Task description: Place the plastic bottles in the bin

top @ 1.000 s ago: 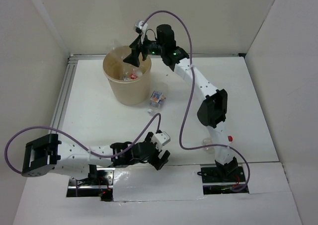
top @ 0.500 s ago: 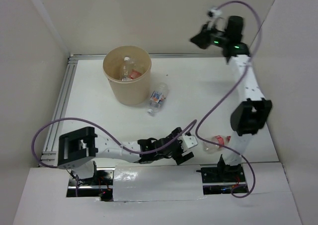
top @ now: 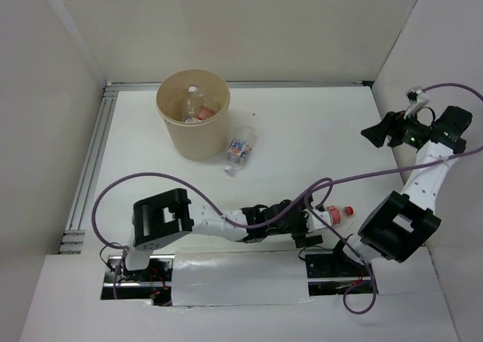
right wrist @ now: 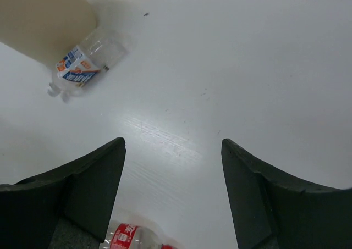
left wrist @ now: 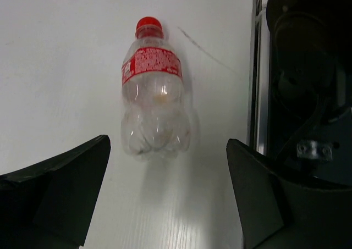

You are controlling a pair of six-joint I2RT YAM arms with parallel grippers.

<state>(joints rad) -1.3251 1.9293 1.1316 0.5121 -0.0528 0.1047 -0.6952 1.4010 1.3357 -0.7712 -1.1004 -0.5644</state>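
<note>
Clearly the left pincer [left wrist: 168, 148] stands spread wide and empty, with the red-capped bottle [left wrist: 156, 103] lying on its side on the table [top: 302, 130] just ahead of the fingertips, base towards them and cap pointing away. It lines up between the two fingers but is not yet between them.

My worry is the approach. If the fingers slide forward too low, one tip may nudge the rounded base and send the bottle rolling off ahead or to one side (an empty plastic bottle moves at a touch). A squeeze on that bulbous lower part could also make it squirt forward out of the grip; closing nearer the red label looks safer.

Just to the right of the pincer stands the dark bulk of the right arm's base [left wrist: 308, 84]. Any drift that way risks a knock against it.

The right pincer [right wrist: 171, 144] is spread too and holds nothing, high over the table. Far ahead of it and to its left lies the blue-labelled bottle [right wrist: 82, 62], right against the bin [right wrist: 44, 18], so a careless reach there could bump the bin.
</note>
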